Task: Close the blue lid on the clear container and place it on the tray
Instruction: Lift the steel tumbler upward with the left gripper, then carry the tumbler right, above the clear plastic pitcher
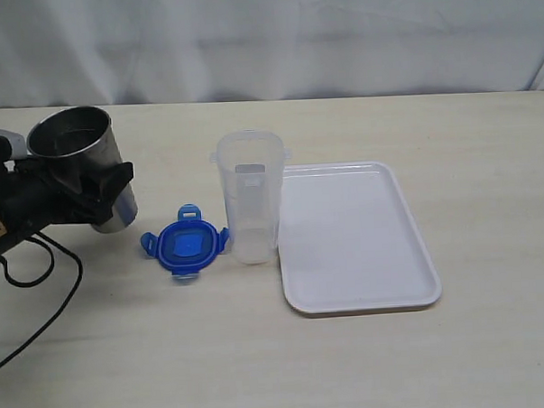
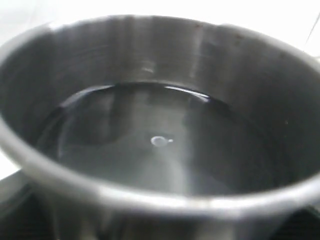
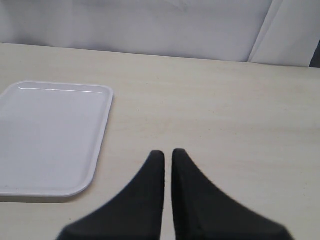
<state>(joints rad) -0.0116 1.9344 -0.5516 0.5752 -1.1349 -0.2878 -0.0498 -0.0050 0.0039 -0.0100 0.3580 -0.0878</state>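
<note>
At the left edge of the exterior view, the left gripper (image 1: 98,188) is clamped around a steel cup (image 1: 71,140), its black jaws spread wide to span the cup's wall. The cup leans slightly, its open mouth towards the upper left of the frame. The left wrist view is filled by the cup's interior, which seems to hold clear liquid with a small bubble near the middle. A black cable (image 1: 43,295) loops below the arm on the table (image 1: 261,367).

The blue lid (image 1: 185,243) lies flat on the table, right of and lower than the gripped cup, apart from the gripper. Just right of the lid stands the clear container (image 1: 250,200), upright and uncovered, near the frame's centre. The white tray (image 1: 355,236) lies immediately right of the container, their edges touching or nearly so.

The right gripper (image 3: 167,165) appears only in the right wrist view: its two dark fingers are pressed almost together with nothing between them, above bare table, with the tray at the left of that frame, well apart from the fingertips.
</note>
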